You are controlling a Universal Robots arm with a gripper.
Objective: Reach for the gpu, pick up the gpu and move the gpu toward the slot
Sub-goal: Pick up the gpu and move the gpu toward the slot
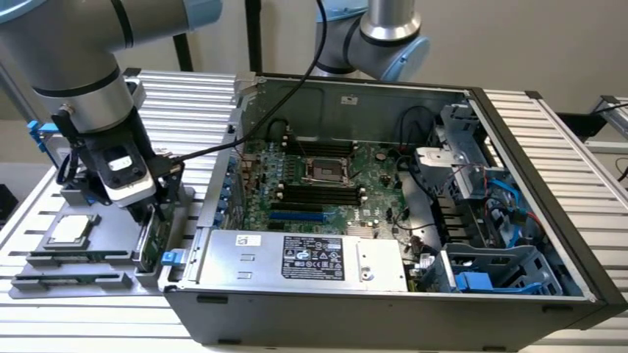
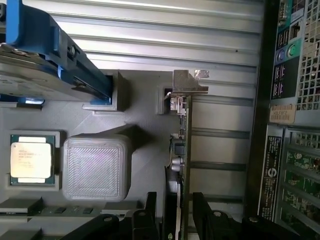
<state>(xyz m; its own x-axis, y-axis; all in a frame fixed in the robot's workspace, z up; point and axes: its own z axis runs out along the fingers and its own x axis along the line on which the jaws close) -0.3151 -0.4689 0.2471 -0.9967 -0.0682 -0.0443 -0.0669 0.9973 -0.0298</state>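
Your claw (image 2: 175, 200) is spread, one finger on each side of the graphics card (image 2: 183, 150), which stands on edge in the grey tray (image 2: 145, 125) just beside the computer case (image 1: 393, 316). As far as you can judge, neither finger touches it yet. To grip well, centre the card between the fingers, keep them parallel to its faces, and pinch bare board rather than the small parts along it. Its metal bracket (image 2: 190, 86) sits in a notch farther along, so a straight, level lift looks safest. Beyond lie the square chip (image 2: 31, 159) and the blue-framed drive (image 2: 35, 75), well apart from the card.
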